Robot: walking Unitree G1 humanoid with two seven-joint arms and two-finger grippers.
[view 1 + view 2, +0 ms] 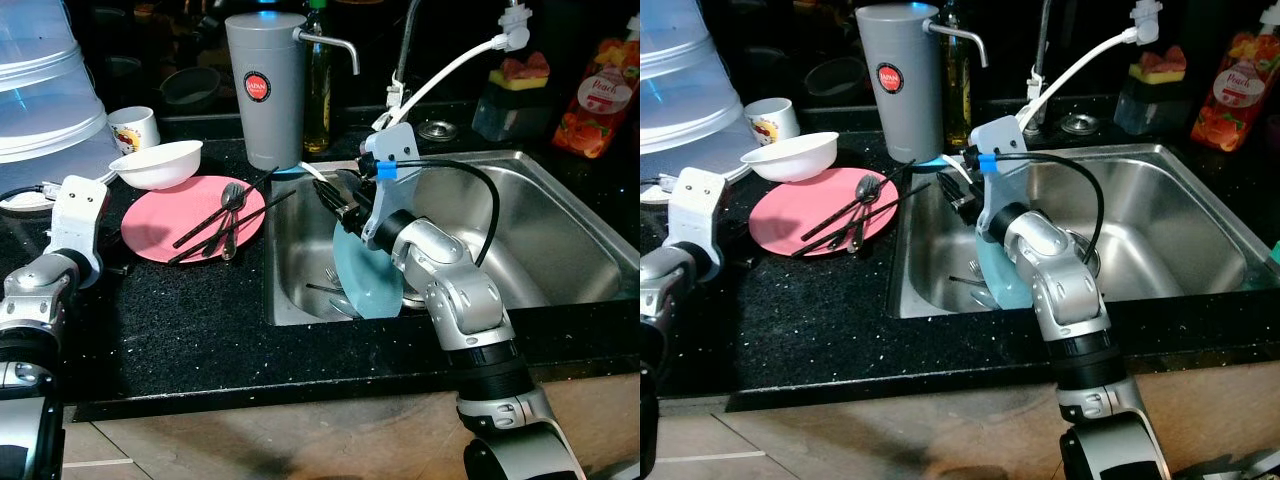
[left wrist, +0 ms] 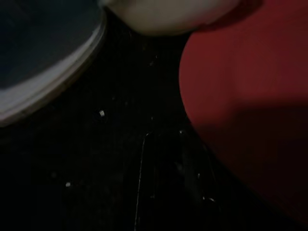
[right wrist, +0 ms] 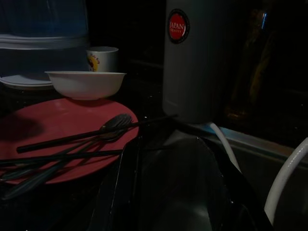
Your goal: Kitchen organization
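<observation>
Right gripper (image 1: 335,200) is open and empty; a round, light-blue plate (image 1: 365,280) is tilted on edge below it inside the sink (image 1: 560,220). Left gripper state: cannot tell.

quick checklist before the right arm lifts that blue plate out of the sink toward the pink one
1. Right gripper at blue plate rim over the sink: ok.
2. Grip closed on plate: not ok, fingers open.
3. Pink plate free to receive: not ok, spoons and chopsticks lie across it.
4. White bowl off the pink plate: cannot tell, it sits at the edge.
5. Left gripper away from path: ok, beside the pink plate's far side.
</observation>
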